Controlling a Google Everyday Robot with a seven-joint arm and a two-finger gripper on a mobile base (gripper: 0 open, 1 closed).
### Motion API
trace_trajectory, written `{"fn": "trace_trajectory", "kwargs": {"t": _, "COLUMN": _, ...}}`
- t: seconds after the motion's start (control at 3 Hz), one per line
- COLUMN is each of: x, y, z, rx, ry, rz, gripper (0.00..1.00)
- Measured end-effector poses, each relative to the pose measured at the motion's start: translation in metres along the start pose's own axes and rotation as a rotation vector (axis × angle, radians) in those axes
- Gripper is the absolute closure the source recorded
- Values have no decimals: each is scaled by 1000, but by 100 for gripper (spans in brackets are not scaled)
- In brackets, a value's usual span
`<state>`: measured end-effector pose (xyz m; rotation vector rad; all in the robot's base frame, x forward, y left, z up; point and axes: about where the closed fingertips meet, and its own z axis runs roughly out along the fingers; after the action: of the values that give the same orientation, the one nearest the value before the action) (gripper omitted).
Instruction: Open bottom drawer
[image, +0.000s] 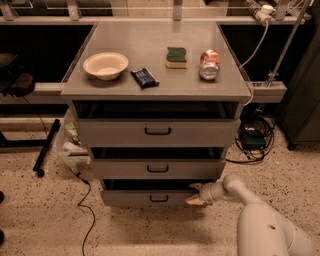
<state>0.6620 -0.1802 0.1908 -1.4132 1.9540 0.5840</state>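
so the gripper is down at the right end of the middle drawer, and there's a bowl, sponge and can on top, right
Not quite. The camera view shows the gripper at the right end of the bottom drawer, not the middle drawer. The rest holds: the bowl, sponge and can sit on top of the cabinet.

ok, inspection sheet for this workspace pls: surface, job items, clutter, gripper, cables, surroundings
Surface: grey cabinet top, four items on it.
Job's things: bottom drawer, dark gap above its front; handle untouched.
Clutter: bowl, blue packet, sponge, soda can, all apart.
Grippers: gripper at the bottom drawer's right end, right of the handle.
Cables: black cable on floor left; cable bundle on floor right; white cable hanging at right.
Surroundings: speckled floor; white bags left of the cabinet.
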Motion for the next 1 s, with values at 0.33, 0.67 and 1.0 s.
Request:
{"fn": "trace_trajectory", "kwargs": {"t": 0.33, "x": 2, "y": 7, "z": 5, "rx": -32, "ry": 10, "rz": -12, "gripper": 1}}
{"fn": "trace_trajectory", "kwargs": {"t": 0.67, "x": 12, "y": 17, "z": -9, "rx": -42, "ry": 59, "rz": -24, "gripper": 0}}
{"fn": "trace_trajectory", "kwargs": {"t": 1.0, "x": 20, "y": 46, "z": -25, "rx": -55, "ry": 102, "rz": -30, "gripper": 0}}
